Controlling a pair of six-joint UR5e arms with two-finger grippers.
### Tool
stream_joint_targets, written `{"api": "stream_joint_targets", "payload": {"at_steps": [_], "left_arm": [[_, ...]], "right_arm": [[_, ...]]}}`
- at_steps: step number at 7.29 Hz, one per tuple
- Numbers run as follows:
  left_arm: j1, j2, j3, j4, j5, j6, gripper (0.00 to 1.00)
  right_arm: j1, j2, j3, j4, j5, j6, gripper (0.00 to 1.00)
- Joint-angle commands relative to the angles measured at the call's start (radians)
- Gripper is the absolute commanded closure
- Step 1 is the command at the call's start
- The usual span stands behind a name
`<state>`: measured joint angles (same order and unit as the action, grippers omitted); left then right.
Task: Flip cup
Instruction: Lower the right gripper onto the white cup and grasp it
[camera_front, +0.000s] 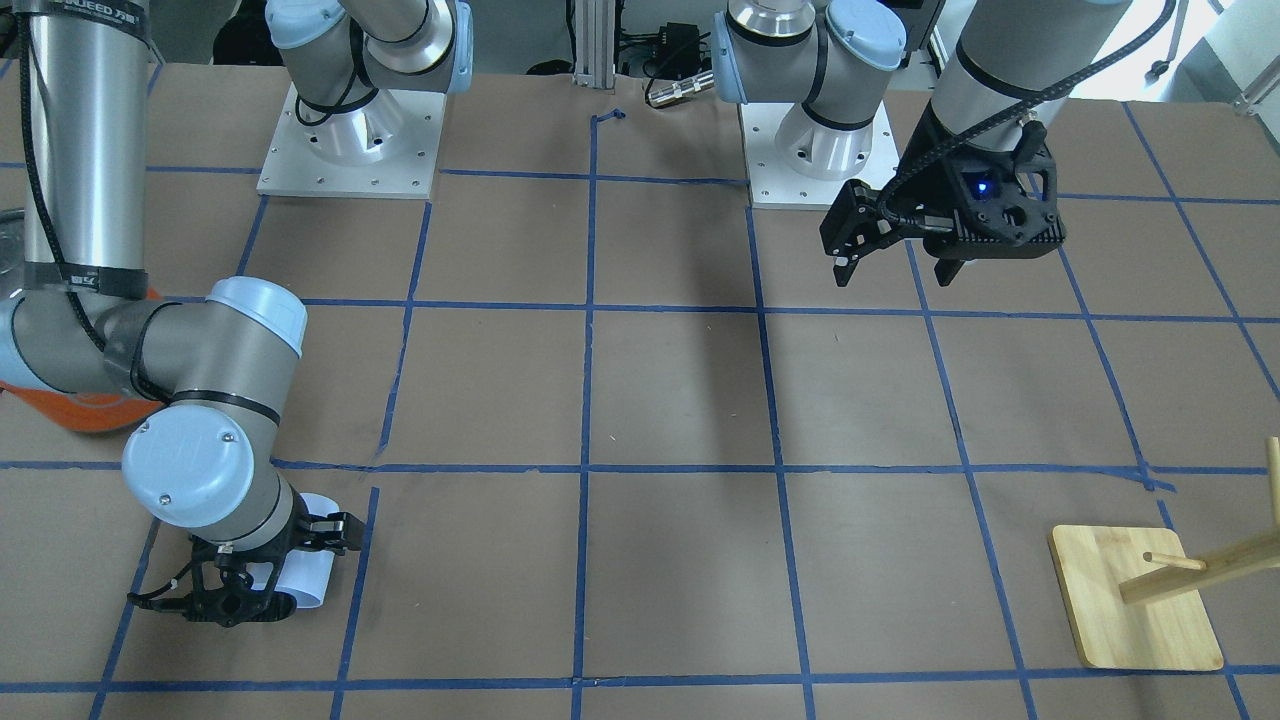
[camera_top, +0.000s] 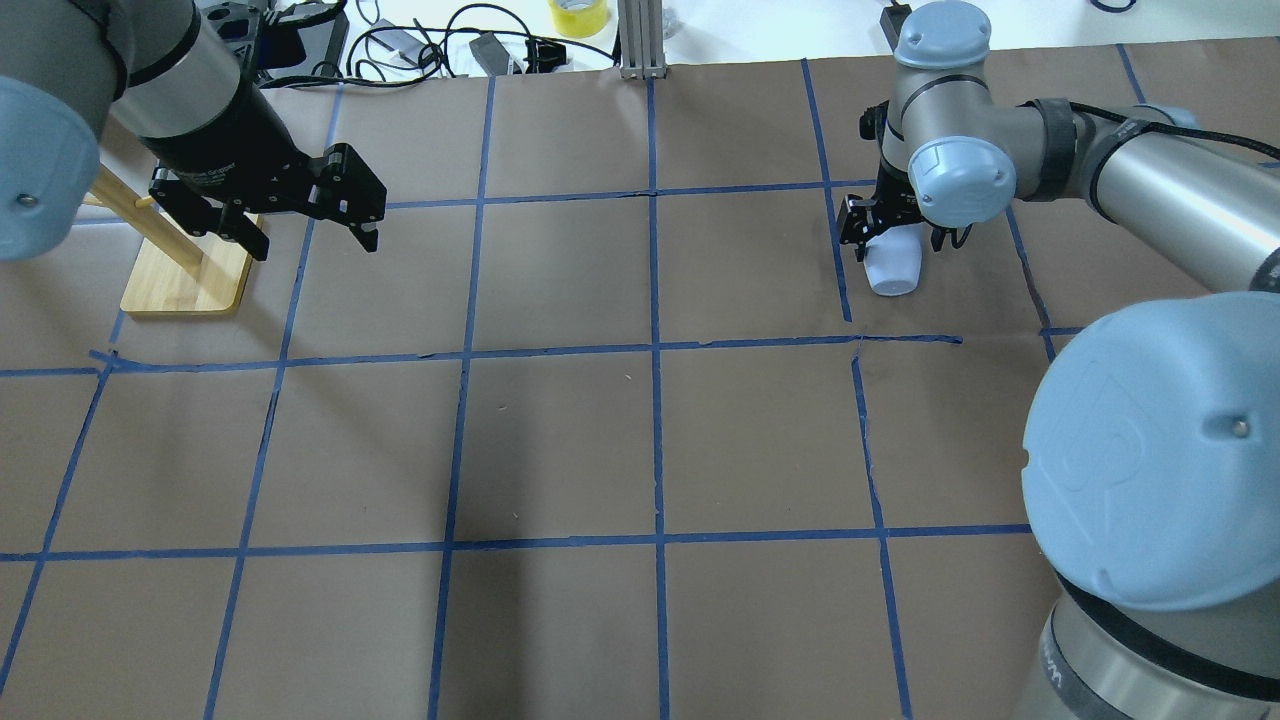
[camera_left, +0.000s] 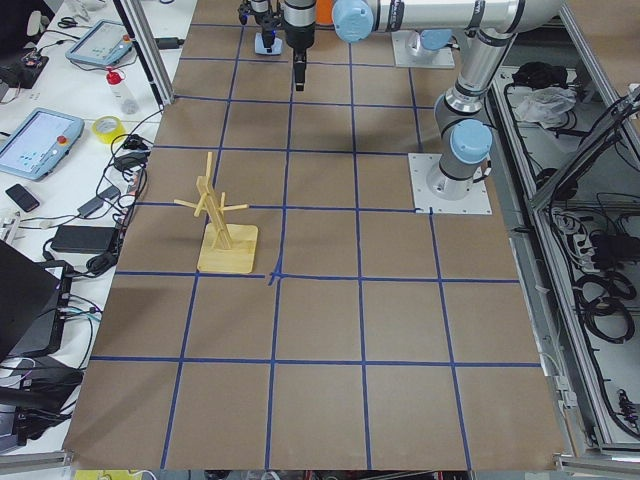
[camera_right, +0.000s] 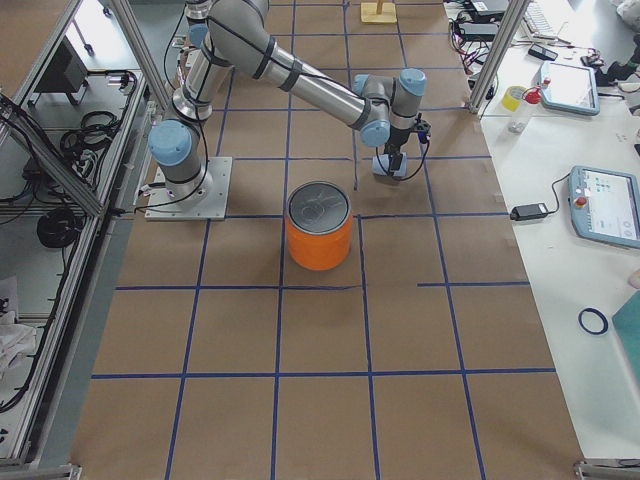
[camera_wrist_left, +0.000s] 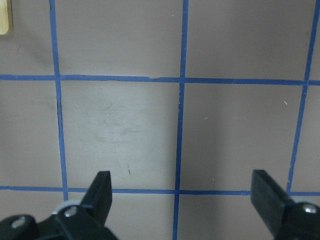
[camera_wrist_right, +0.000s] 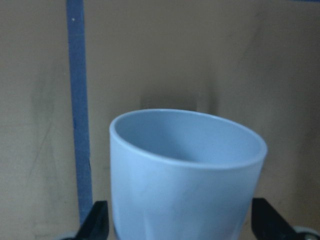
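Little to see of the cup (camera_top: 893, 272) from overhead: rim covered by the right gripper (camera_top: 895, 243), contact with the paper-covered table (camera_top: 640, 450) hard to judge. Pale blue-white, smooth, no handle, wider at the rim; tilted or on its side, on the robot's right, far from its base. Right wrist bent low, jaws spread wide at both sides of the cup. Left gripper (camera_top: 314, 243) above the table beside a wooden rack (camera_top: 185, 285), jaws apart.
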<state>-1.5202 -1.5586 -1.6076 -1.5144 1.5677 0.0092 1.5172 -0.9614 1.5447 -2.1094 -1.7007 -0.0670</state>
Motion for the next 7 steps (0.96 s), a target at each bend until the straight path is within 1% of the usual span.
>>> {"api": "stream_joint_targets", "payload": {"at_steps": [1,2,3,4,5,6,7], "left_arm": [[0.0,0.0,0.0,0.0,0.0,0.0,0.0],[0.0,0.0,0.0,0.0,0.0,0.0,0.0],[0.0,0.0,0.0,-0.001,0.0,0.0,0.0],[0.0,0.0,0.0,-0.001,0.0,0.0,0.0],[0.0,0.0,0.0,-0.001,0.0,0.0,0.0],[0.0,0.0,0.0,-0.001,0.0,0.0,0.0],[0.0,0.0,0.0,0.0,0.0,0.0,0.0]], "right_arm": [[0.0,0.018,0.0,-0.037,0.0,-0.008,0.42],[0.0,0.016,-0.002,-0.037,0.0,-0.005,0.66],[0.0,0.015,-0.014,-0.037,0.006,-0.001,0.77],[0.0,0.009,-0.017,-0.038,0.05,0.018,0.78],[0.001,0.007,-0.026,-0.034,0.058,0.098,0.8],[0.004,0.006,-0.043,-0.03,0.056,0.119,0.85],[0.012,-0.005,-0.049,-0.015,0.04,0.016,0.84]]}}
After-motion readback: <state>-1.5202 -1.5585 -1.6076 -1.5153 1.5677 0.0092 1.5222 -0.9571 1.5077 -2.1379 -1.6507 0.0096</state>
